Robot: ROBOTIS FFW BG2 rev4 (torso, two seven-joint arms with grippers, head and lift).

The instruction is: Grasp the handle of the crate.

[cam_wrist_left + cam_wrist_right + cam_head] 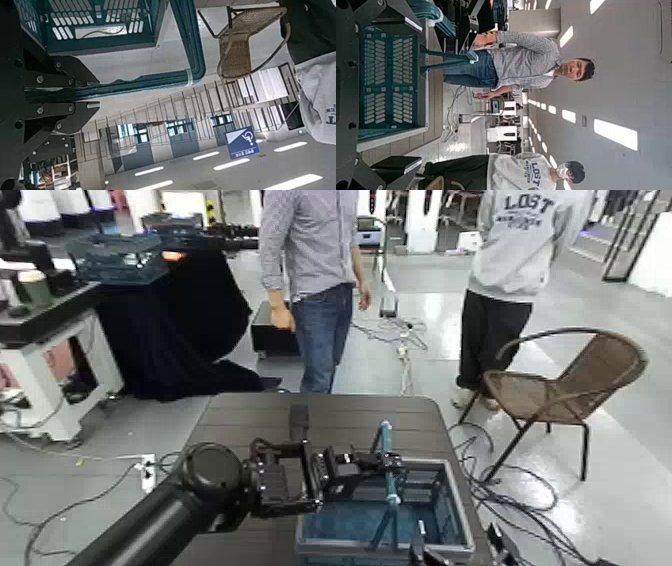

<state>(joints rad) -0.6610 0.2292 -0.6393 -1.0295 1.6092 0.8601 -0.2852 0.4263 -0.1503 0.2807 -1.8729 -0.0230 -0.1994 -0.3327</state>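
Crate (448, 535): on the dark table (250, 415), near its front edge toward the robot's right; thick grey rim, teal latticed walls; apparently nothing inside, as far as the head view shows.
Handle (386, 462): raised upright over the crate, thin teal bar running front to back, pale knuckle partway along; seen again in the left wrist view as a bar (143, 82) lying between the dark fingers.
Left gripper (385, 462): reached across from the robot's left, at handle height; fingers narrow, set on either side of the bar and judged closed upon it; contact looks firm in the wrist view, though exact pad pressure cannot be told.
Right gripper (455, 552): low at the front edge of the head view, just beside the crate's near rim; parked; wide open.
Done: approach finished, bar between the jaws, grasp judged made or all but made.
Left: raising and shifting the crate by its handle.
Surroundings: two persons standing beyond the table, a wicker chair (560, 390) to the right, well apart from the work.
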